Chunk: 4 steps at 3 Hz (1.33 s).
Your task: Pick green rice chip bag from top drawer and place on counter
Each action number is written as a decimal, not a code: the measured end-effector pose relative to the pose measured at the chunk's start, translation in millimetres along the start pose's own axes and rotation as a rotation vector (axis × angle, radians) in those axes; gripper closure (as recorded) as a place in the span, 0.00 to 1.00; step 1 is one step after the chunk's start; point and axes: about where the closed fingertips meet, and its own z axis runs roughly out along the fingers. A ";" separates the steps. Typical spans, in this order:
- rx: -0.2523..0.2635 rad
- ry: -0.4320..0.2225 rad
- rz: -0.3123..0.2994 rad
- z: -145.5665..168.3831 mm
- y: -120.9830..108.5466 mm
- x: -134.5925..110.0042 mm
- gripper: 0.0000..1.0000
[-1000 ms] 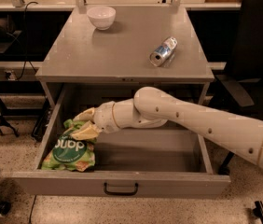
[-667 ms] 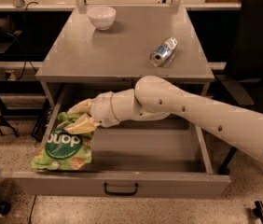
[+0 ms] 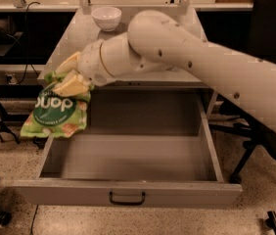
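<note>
Reaching in from the right edge of the view, the robot's thick white arm [image 3: 201, 58] fills the upper half of the scene and hides much of the grey tabletop [image 3: 77, 33] behind it. The arm's base is cut off by the frame.

Below it the top drawer [image 3: 138, 153] of the grey metal cabinet stands pulled fully out toward the viewer, with its bare grey floor and side walls in plain sight.

The green rice chip bag [image 3: 55, 112] hangs in the air at the cabinet's left front corner, raised above the drawer and overlapping the drawer's left wall in this view. Its dark green round patch faces the viewer, and the white lettering reads upside down. The bag's top edge is crumpled and partly hidden.

The gripper [image 3: 68, 76] sits just in front of the tabletop's left front edge, its two cream jaws pinched closed on the bag's top.

A small white bowl [image 3: 106, 17] stands at the back of the tabletop, well apart from the bag.

A black handle [image 3: 126, 198] is centred on the drawer's front panel.
</note>
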 end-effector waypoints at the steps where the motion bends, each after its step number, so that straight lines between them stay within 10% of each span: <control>1: 0.002 0.000 -0.001 1.0 -2.6 -4.5 1.00; 4: 0.331 -0.006 -0.057 -47.2 -139.2 -11.1 1.00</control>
